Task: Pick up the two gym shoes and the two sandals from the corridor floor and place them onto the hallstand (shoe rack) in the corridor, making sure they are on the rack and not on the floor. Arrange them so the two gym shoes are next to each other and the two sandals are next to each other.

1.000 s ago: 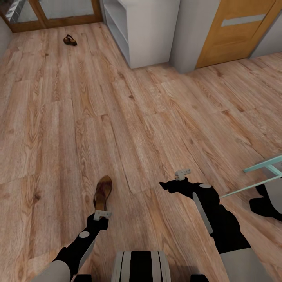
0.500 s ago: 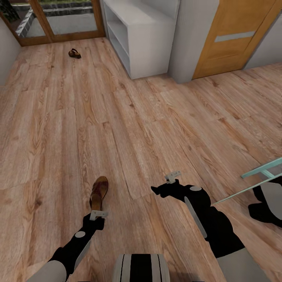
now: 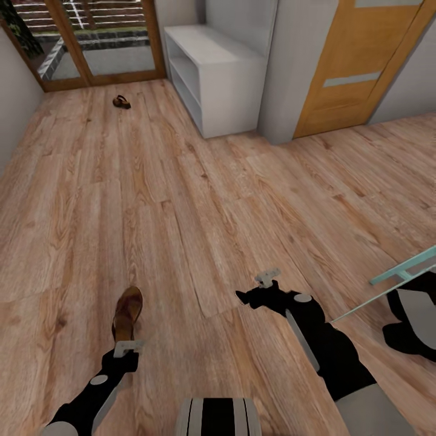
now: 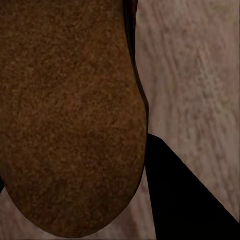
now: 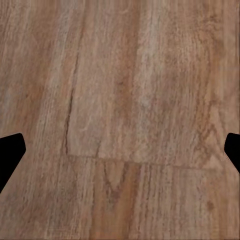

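Observation:
My left gripper (image 3: 125, 346) is shut on the heel end of a brown sandal (image 3: 128, 310), which points away from me just above the wood-plank corridor floor (image 3: 200, 200). In the left wrist view the sandal's brown surface (image 4: 70, 115) is very close, with one black finger (image 4: 187, 197) beside it. The second sandal (image 3: 122, 102) lies far off on the floor near the glass door. The pale grey-white hallstand (image 3: 212, 69) stands against the far wall, to the right of that sandal. My right gripper (image 3: 245, 297) hangs open over bare floor, seen as (image 5: 120, 150). The gym shoes are out of view.
A wood-framed glass door (image 3: 91, 42) closes the far end of the corridor. A grey wall pillar (image 3: 290, 66) and an orange door (image 3: 354, 66) stand right of the hallstand. A teal frame (image 3: 402, 272) juts in at the right edge.
The head camera has tilted up, showing more of the far doorway and hallstand. My left gripper has moved left and nearer to me with the sandal. The right gripper has barely shifted.

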You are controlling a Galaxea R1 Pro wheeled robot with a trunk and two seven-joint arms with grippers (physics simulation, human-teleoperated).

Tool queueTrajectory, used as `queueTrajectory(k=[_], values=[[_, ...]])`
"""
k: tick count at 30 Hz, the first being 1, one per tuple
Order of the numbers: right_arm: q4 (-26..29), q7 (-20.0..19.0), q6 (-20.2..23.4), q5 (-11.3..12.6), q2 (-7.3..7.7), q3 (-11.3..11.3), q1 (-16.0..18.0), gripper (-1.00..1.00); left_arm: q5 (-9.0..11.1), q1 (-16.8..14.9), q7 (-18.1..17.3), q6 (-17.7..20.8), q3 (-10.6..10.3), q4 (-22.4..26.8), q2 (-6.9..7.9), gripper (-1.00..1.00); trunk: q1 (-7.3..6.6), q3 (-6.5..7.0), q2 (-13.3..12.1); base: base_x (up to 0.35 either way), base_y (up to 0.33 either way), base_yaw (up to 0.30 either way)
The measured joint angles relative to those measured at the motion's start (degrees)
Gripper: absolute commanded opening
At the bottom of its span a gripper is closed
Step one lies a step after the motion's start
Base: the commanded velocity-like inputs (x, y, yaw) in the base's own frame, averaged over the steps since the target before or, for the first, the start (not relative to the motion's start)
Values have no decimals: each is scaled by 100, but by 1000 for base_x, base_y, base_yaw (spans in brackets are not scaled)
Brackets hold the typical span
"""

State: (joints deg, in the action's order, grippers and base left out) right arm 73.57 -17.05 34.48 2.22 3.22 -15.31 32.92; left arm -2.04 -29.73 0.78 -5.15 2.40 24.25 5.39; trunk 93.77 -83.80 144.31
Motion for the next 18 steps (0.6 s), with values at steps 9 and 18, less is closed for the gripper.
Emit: queueTrajectory(k=[9, 18], values=[[-1103, 644, -1908, -13, 152, 10, -787, 100, 1, 359, 16, -110, 114, -12, -31, -100, -23, 279, -12, 0, 0, 0], [-3376, 1369, -4160, 4, 66, -12, -1064, 100, 16, 726, 44, -761, 119, -127, -52, -100, -47, 560, -24, 0, 0, 0]])
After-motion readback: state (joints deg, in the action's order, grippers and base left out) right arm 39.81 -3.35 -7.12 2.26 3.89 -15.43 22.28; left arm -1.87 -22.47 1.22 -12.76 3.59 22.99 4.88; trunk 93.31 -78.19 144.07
